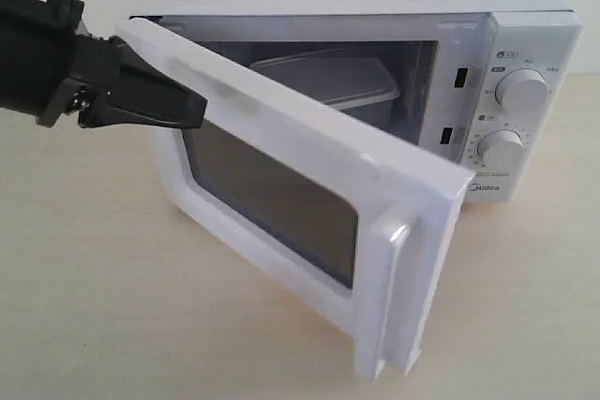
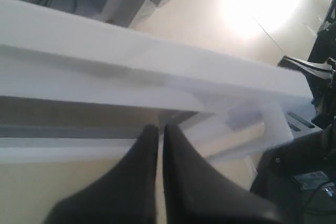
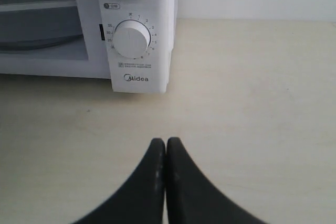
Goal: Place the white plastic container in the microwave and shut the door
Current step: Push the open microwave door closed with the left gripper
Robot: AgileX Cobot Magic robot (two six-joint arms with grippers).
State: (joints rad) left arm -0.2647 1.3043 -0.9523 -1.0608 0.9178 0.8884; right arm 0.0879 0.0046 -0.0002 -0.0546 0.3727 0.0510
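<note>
- White plastic container [image 1: 328, 81]: sits inside the microwave [image 1: 525, 44] cavity, lid on, towards the back. Placement looks done; the step in hand is closing.
- Door [image 1: 281, 124]: roughly half open, hinged on the left of the exterior view, handle [image 1: 398, 297] at the free edge, out over the bench [image 1: 94, 306].
- Left pincer [image 1: 195, 110]: tips together, holding nothing, at the upper outer face of the door near the hinge side. Touching or just short of it; cannot tell which.
- Right pincer [image 3: 166, 142]: tips together, empty, low over the bench in front of the dial [image 3: 132, 39] panel, well apart from the microwave.
- Judgement: push with the closed tips as a blunt pusher, flat on the white frame rather than the dark window.
- Contact this near the hinge gives poor leverage, so slide outward toward the handle side while following the door's arc.
- Keep the push slow and steady until the latch seats. A hard shove could shift the light oven on the bench.
- Keep the right pincer out of the free edge's swing path.
</note>
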